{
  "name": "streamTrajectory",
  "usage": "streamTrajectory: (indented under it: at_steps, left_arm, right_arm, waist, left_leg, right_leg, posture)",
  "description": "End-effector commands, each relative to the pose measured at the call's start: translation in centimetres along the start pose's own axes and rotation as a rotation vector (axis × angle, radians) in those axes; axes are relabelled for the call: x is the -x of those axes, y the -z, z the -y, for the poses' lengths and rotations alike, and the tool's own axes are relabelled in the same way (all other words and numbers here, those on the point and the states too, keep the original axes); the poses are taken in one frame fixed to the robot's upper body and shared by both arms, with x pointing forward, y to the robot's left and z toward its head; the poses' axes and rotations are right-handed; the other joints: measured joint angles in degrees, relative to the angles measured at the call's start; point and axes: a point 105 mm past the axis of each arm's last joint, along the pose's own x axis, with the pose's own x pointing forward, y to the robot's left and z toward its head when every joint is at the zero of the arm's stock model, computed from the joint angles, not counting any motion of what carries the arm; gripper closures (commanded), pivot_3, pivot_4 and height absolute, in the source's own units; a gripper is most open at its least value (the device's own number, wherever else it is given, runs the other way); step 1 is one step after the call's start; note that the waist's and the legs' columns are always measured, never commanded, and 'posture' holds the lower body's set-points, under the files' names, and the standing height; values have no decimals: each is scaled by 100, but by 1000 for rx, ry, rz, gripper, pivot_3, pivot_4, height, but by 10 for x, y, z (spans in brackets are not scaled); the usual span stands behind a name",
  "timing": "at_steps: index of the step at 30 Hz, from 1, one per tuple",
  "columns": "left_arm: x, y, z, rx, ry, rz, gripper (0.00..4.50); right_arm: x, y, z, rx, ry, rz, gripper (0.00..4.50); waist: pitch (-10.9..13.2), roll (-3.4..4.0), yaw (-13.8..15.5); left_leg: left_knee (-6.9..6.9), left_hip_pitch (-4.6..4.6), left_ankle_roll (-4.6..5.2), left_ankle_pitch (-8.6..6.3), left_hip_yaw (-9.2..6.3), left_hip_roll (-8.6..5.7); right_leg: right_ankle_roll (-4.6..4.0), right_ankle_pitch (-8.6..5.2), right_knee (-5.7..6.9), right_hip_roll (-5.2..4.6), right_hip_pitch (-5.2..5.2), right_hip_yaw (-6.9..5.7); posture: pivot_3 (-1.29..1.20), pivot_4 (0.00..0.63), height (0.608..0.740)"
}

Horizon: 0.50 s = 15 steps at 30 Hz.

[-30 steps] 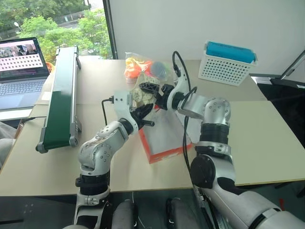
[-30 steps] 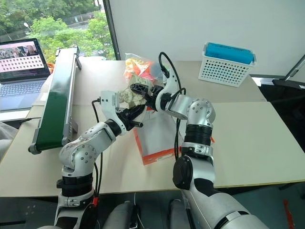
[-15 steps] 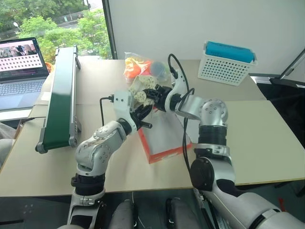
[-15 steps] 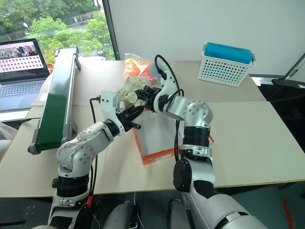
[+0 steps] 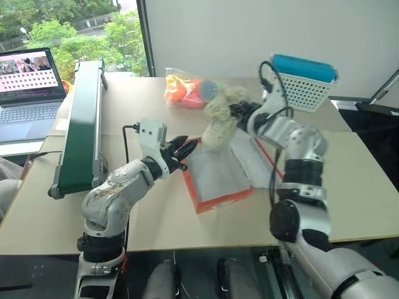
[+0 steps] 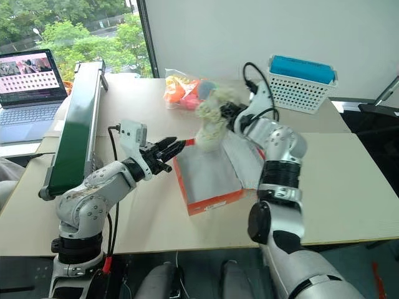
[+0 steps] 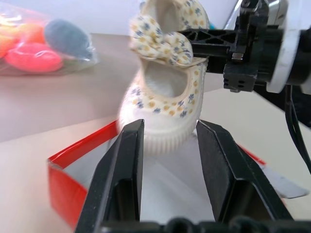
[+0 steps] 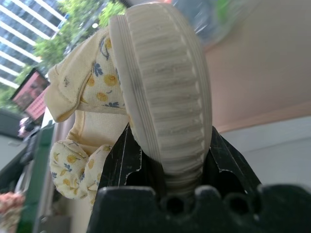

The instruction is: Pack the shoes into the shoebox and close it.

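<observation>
Above the far end of the shoebox (image 5: 218,177), the right gripper (image 8: 167,160) is clenched on a cream shoe (image 8: 155,97), fingers either side of its ribbed sole. The shoe hangs toe-down in the air; fabric has a small floral print w/ a bow on top. In the left wrist view its toe hangs just over the box's far rim, not touching as far as I can tell. It's blurred in both eye views, so finer detail there is unclear.

Shoebox lies open on the tan table (image 5: 349,187), red-orange walls, pale lining inside, lid flopped out toward the robot's right w/ white tissue on it.

Left gripper (image 7: 167,160) sits just beside the box's far-left corner, released, jaws apart w/ nothing between them; the shoe shows through the gap but is well clear of the fingers (image 7: 124,160).

Beyond the box: clear bag of orange/pink/blue toys (image 5: 187,90). White perforated basket (image 5: 302,84) w/ blue top at far right. Green conveyor (image 5: 84,121) along the robot's left, laptop (image 5: 28,87) past it.
</observation>
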Motion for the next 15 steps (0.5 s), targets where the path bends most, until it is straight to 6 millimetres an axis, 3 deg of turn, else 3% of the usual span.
streamTrajectory:
  at_steps: [1,7,15]
  left_arm:
    - [10,2,11,-33,72,-21,2699]
    - [17,17,10,-57,115,-97,2699]
    - [35,28,27,-85,262,-160,2699]
  right_arm:
    - [9,0,-30,76,-148,-142,3511]
    - [26,18,-33,246,-160,-420,3511]
    - [17,52,-7,500,-71,-614,3511]
  waist:
    - [2,4,-71]
    - [12,19,-107]
    - [12,19,-91]
  left_leg:
    - [0,1,0,0,2,3]
    - [-4,14,-3,2,0,6]
    - [-6,8,0,0,2,5]
  right_leg:
    - [0,0,3,4,-1,5]
    - [-4,-1,9,12,2,10]
    - [-3,-1,-6,10,1,10]
  posture:
    - [0,150,699]
    - [0,150,699]
    - [0,150,699]
